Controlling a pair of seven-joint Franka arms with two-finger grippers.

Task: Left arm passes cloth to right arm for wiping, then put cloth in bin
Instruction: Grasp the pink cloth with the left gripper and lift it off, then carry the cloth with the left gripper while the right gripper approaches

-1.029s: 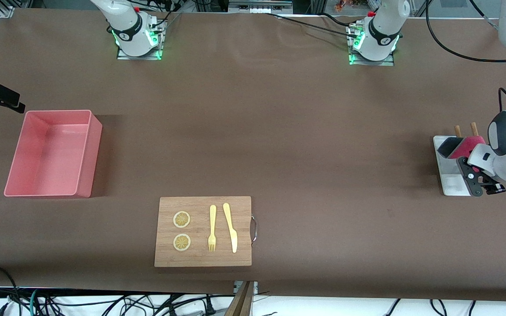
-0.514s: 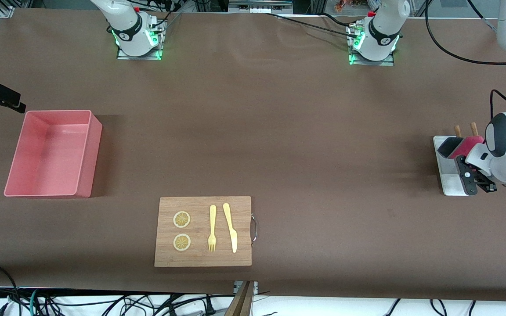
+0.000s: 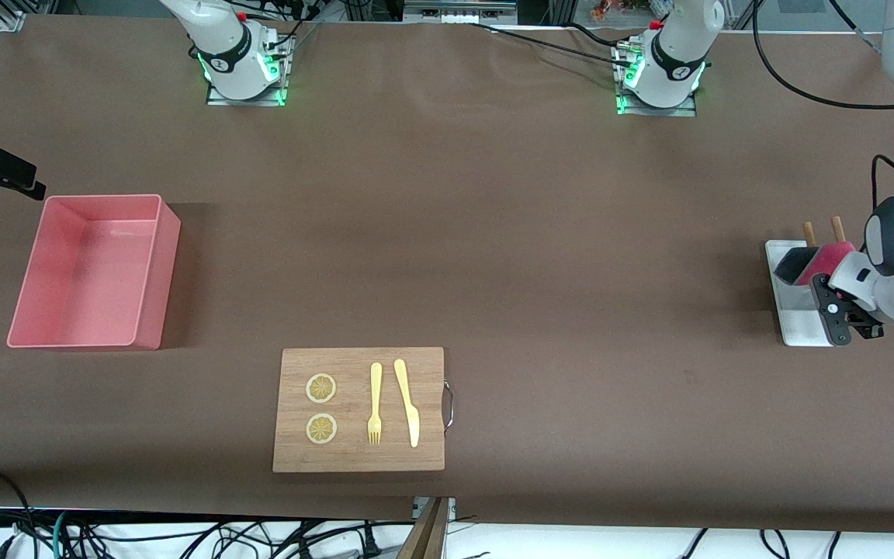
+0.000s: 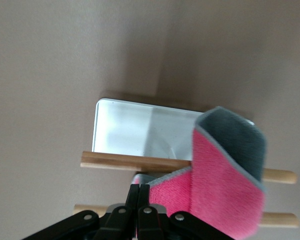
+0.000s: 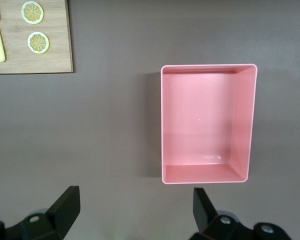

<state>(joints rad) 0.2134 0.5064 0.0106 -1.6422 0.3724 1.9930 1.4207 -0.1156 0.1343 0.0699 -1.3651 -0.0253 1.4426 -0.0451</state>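
The magenta cloth with its dark grey reverse hangs folded over two wooden rods on a small white tray at the left arm's end of the table. My left gripper is at the tray. In the left wrist view its fingers are pressed together at a grey-edged corner of the cloth, which comes out right at the tips. The salmon-pink bin stands empty at the right arm's end. My right gripper waits open and empty, high beside the bin, with its jaws wide apart.
A wooden board lies near the table's front edge, nearer the front camera than the bin. It carries two lemon slices, a yellow fork and a yellow knife, with a metal handle at one end. Cables hang below the table's front edge.
My left gripper dipped a little toward the tray half a second ago and has come back up. The cloth's dark fold looks slightly narrower. The right arm has not moved.
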